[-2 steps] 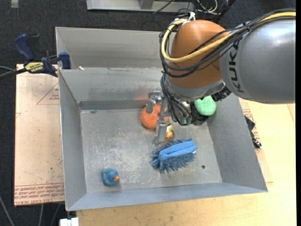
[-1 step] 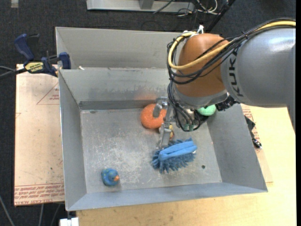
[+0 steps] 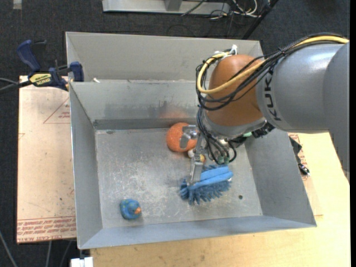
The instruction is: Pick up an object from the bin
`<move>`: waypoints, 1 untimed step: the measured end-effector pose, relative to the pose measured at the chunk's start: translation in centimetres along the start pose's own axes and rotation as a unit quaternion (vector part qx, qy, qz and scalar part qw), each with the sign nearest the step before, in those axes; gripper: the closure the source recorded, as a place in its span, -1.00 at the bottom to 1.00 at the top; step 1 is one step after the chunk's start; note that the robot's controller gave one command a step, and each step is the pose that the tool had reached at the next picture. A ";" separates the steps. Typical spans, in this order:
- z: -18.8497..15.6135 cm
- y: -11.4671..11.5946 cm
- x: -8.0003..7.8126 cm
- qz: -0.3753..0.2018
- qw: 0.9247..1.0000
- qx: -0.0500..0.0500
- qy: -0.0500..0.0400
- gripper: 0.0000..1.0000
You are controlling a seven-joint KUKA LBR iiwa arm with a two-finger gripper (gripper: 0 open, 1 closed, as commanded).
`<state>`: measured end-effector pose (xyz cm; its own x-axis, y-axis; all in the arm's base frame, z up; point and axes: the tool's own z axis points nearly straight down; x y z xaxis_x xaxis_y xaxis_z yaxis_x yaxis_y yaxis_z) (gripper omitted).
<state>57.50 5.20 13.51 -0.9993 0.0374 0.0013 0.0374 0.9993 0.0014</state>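
Gripper (image 3: pixel 196 172) hangs low in the bin, its tip down at the left end of a blue brush (image 3: pixel 214 180) and right against it. Whether it is open or closed cannot be told from this angle, nor whether it has any hold on the brush.

That blue brush lies on the bin floor, right of centre and somewhat toward the near side. It is tilted, with its right end a little farther back than its left. A lighter blue back runs along its far edge, and darker blue bristles splay out from it toward the near side and the left.

Just behind the gripper, on its far left side, sits an orange ball (image 3: pixel 177 137), close to the foot of the far wall. Its right side is hidden by the gripper's metal parts. The ball and the brush lie apart, with the gripper between them.

Well away from both, in the near left part of the floor, rests a small blue toy (image 3: pixel 130 209), rounded, with an orange spot on its right side.

Around them the grey metal bin (image 3: pixel 83 149) has sloping walls and a scuffed, bare floor.

Above the gripper bulges the orange cover (image 3: pixel 233 93) on the wrist, with yellow and black cables (image 3: pixel 207 74) looped across its left side. The thick grey arm (image 3: pixel 311 88) runs in from the right, over the bin's right wall.
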 end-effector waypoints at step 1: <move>2.3 -1.3 -1.1 -0.085 0.996 -0.001 -0.002 -1.00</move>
<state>58.60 3.90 11.23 -0.9913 -0.1319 -0.0040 -0.1319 0.9913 0.0027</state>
